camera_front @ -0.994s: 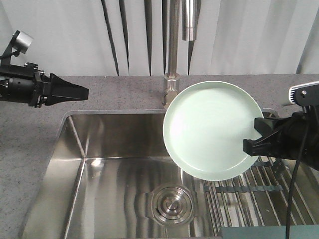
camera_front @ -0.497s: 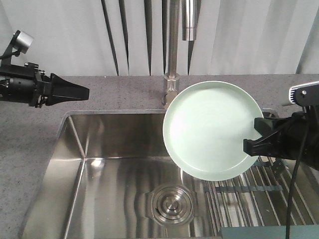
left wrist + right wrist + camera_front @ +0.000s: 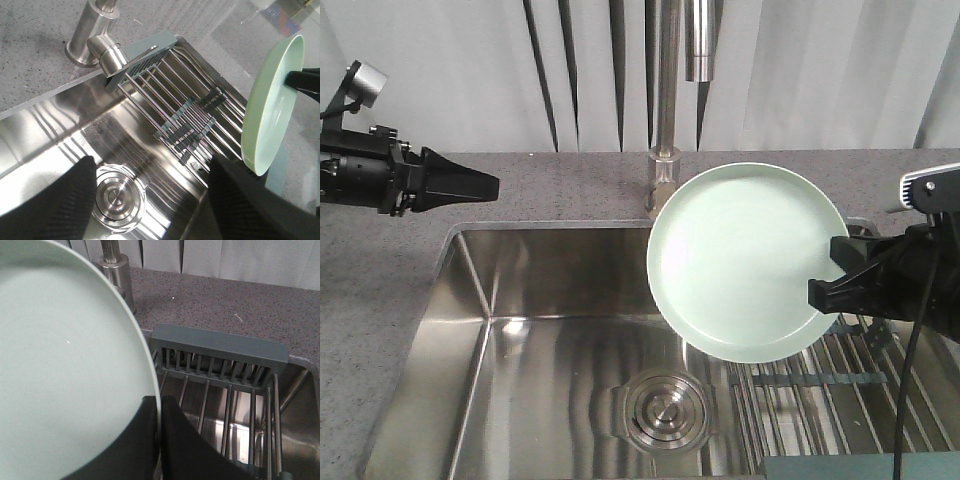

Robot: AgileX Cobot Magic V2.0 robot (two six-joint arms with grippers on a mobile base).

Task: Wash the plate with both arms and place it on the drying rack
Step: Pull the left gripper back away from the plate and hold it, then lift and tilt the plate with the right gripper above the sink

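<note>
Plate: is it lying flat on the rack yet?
No, the right gripper holds the plate on edge above the rack.

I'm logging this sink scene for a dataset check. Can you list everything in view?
round pale mint-green plate: one, held on edge above the sink's right side
stainless steel sink basin: one, silver, set into the counter
round steel drain: one, silver, on the sink floor
steel tap: one, silver, on the counter behind the sink
roll-up rack of steel rods: one, silver with grey-teal end bars, across the sink's right end
speckled grey countertop: one, around the sink
left black gripper: one, open and empty, over the counter left of the sink
right black gripper: one, clamped on the plate's right edge
</note>
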